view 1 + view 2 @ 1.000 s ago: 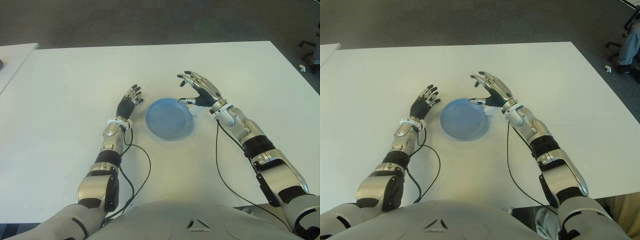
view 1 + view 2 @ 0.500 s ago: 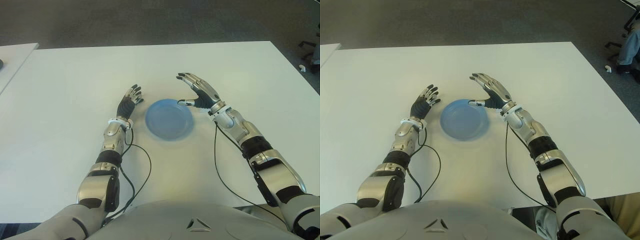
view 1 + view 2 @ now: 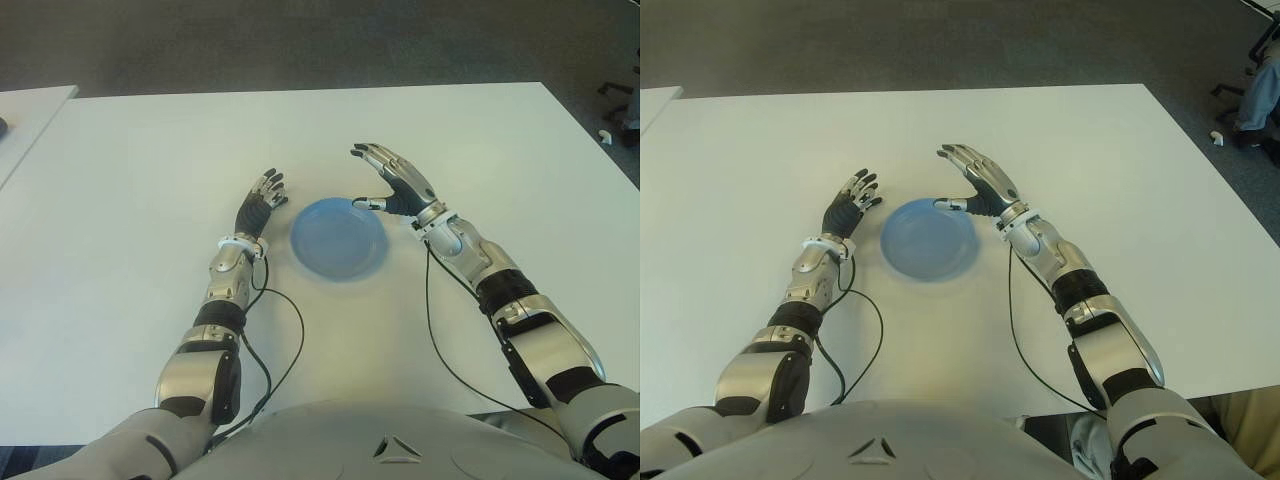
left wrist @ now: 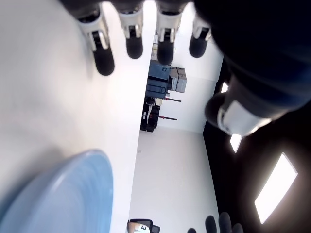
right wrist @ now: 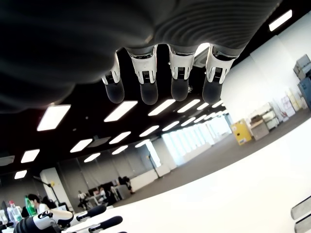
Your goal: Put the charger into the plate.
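A blue plate (image 3: 338, 237) is lying near the middle of the white counter (image 3: 130, 170), between the robot's two hands. The right hand (image 3: 395, 182) is hovering just beyond the plate's rim on the side toward the counter's right edge, its fingers (image 5: 146, 80) extending straight and spread, its thumb reaching toward the rim; it is gripping nothing. The left hand (image 3: 261, 203) is showing beside the plate on the side toward the counter's left edge, fingers (image 4: 102, 48) stretching out and relaxed, likewise holding nothing. The plate's surface is showing bare blue, and the charger is lying on the counter under the right hand, mostly hidden by it. Black cables (image 3: 285, 350) are trailing from both forearms across the counter toward its near edge.
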Motion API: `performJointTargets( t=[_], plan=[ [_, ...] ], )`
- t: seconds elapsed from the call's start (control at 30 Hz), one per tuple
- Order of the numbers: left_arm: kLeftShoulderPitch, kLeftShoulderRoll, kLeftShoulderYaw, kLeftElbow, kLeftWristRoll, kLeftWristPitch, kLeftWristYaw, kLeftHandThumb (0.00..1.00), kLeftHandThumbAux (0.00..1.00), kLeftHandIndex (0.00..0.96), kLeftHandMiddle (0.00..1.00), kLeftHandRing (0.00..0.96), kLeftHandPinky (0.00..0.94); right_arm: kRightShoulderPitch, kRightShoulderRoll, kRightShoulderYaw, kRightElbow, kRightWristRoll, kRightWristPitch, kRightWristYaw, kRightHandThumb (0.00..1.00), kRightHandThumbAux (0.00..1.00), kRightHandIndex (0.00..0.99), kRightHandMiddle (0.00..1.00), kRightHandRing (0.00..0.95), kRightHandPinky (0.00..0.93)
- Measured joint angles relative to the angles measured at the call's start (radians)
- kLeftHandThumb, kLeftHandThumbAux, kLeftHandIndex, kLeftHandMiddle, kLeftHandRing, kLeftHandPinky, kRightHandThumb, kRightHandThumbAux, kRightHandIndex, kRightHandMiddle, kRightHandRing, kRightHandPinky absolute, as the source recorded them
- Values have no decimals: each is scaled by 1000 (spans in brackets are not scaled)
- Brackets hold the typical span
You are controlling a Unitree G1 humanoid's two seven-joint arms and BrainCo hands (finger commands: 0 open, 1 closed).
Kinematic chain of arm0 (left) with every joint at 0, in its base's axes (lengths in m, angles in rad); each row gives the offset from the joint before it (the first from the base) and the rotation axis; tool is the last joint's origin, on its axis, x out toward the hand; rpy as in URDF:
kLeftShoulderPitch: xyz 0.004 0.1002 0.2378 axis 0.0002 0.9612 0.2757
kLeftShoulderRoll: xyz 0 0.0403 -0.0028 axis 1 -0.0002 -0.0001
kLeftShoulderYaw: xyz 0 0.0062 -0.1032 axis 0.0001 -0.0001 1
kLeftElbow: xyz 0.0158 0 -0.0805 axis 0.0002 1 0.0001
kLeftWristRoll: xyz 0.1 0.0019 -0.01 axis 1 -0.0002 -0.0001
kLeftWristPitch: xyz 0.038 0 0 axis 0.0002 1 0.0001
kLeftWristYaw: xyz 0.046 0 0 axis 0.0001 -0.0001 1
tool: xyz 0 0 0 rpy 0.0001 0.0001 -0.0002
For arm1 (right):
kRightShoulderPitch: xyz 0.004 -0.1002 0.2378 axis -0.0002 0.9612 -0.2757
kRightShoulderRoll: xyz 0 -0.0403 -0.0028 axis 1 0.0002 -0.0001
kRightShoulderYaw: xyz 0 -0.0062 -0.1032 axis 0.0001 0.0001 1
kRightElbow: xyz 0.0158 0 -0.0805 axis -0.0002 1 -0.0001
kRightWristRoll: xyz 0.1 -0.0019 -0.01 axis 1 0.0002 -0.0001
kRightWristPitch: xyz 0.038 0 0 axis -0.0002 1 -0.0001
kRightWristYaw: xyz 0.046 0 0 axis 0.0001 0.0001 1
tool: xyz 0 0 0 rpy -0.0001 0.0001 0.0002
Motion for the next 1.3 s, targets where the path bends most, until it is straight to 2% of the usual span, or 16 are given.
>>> performJointTargets(
  t=[0.43, 0.8, 1.1, 1.3],
  plan=[
    [0, -2, 1, 0, 0, 0, 0, 0, 623, 40, 91, 54, 0, -13, 18, 0, 29, -7, 1, -31, 337, 142, 0, 0, 0, 0],
    [0, -2, 2, -1, 0, 2, 0, 0, 611, 42, 98, 63, 22, -16, 10, -2, 37, -8, 5, -38, 335, 121, 0, 0, 0, 0],
    [0, 2, 2, -1, 0, 1, 0, 0, 604, 41, 101, 66, 17, -47, -51, -1, 118, -27, 1, -39, 341, 105, 0, 0, 0, 0],
    [1, 8, 2, 0, -1, 2, 0, 0, 601, 40, 101, 67, 20, -63, -88, 6, 140, -60, 1, -72, 339, 97, 0, 0, 0, 0]
  ],
)
